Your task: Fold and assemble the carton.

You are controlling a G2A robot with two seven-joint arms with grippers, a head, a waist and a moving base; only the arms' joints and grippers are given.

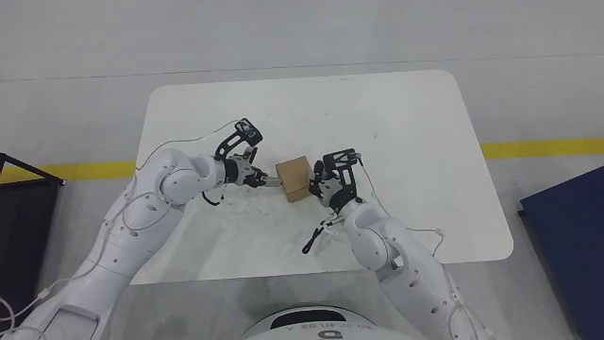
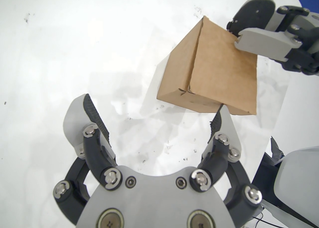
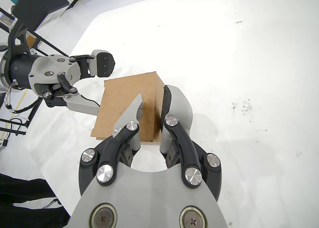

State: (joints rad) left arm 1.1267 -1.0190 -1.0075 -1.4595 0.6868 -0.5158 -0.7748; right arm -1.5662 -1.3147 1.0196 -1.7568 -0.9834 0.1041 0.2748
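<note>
Right tool [image 3: 152,93] part open at carton [image 3: 119,104] edge; left tool [image 2: 154,101] wide open, one fingertip [image 2: 220,116] touching carton.

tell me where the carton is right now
In the top view the carton sits near the middle of the table, between the two hands: the left hand open on its left, the right hand part open at its right edge.

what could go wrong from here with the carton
1. The right hand is part open around only one corner edge of the carton, so it might slip or crease the cardboard.
2. The left hand is open, one fingertip against the carton; a push could pivot it on the table.
3. The seam shows a gap and may spring open.
</note>
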